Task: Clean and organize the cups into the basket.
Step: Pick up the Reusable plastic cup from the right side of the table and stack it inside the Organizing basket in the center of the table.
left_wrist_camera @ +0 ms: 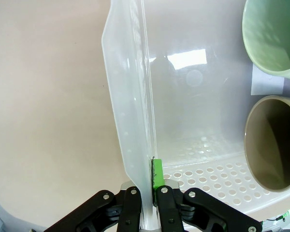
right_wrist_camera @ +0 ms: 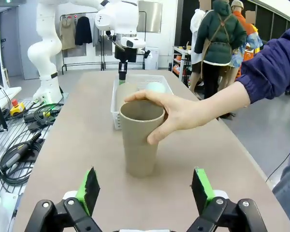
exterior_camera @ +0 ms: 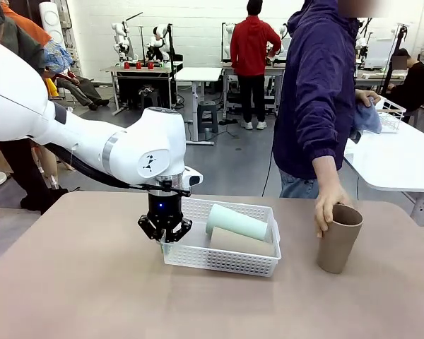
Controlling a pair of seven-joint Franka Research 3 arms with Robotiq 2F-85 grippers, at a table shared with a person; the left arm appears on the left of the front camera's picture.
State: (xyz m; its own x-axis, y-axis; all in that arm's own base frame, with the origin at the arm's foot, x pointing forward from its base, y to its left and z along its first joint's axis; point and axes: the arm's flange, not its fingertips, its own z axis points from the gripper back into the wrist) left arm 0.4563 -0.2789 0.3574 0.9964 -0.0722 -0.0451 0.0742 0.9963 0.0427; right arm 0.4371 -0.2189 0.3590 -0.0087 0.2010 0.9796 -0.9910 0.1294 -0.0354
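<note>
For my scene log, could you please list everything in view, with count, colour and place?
table: one, tan, under everything
basket: one, white, mid-table
green cup: one, pale green, lying in the basket
lying tan cup: one, tan, in the basket beside the green cup
upright tan cup: one, tan, on the table right of the basket
person's hand: one, on the upright tan cup's rim
left gripper: one, black with green pads, shut on the basket's left wall
right gripper: one, black with green pads, open, facing the upright tan cup

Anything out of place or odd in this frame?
The left hand is shut on the basket wall, not on a cup. One tan cup stands outside the basket, the person's hand on its rim.
</note>
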